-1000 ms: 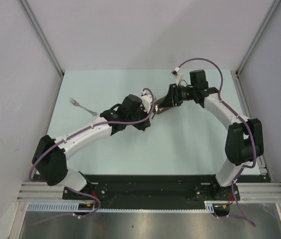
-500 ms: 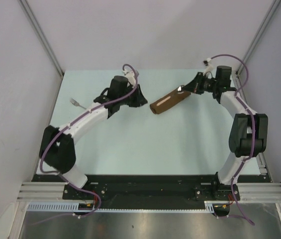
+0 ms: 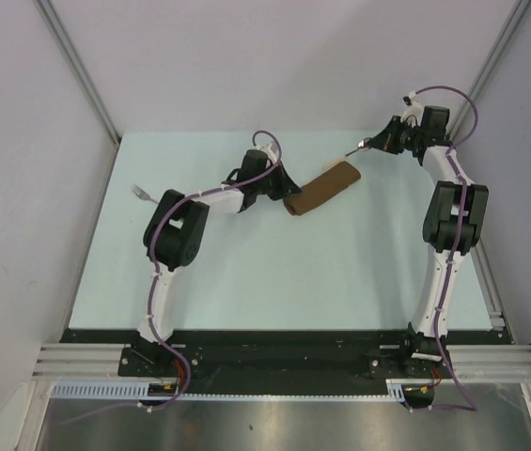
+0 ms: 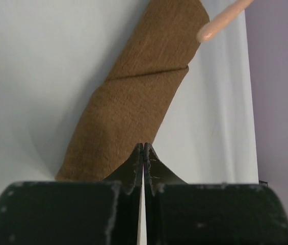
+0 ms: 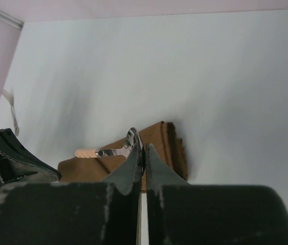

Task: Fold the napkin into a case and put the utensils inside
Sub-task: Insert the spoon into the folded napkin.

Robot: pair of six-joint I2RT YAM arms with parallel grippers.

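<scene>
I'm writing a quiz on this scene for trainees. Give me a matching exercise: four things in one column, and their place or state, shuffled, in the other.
1 fork
2 case
3 tan-handled utensil
4 left gripper

A pinched by the right gripper
B brown, lying diagonally
C alone on the table, far left
D shut, at the case's left end

Pairs: 1-C, 2-B, 3-A, 4-D

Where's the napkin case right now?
Top view: the case lies diagonally mid-table toward the back, left gripper at its left end, right gripper just beyond its right end.
</scene>
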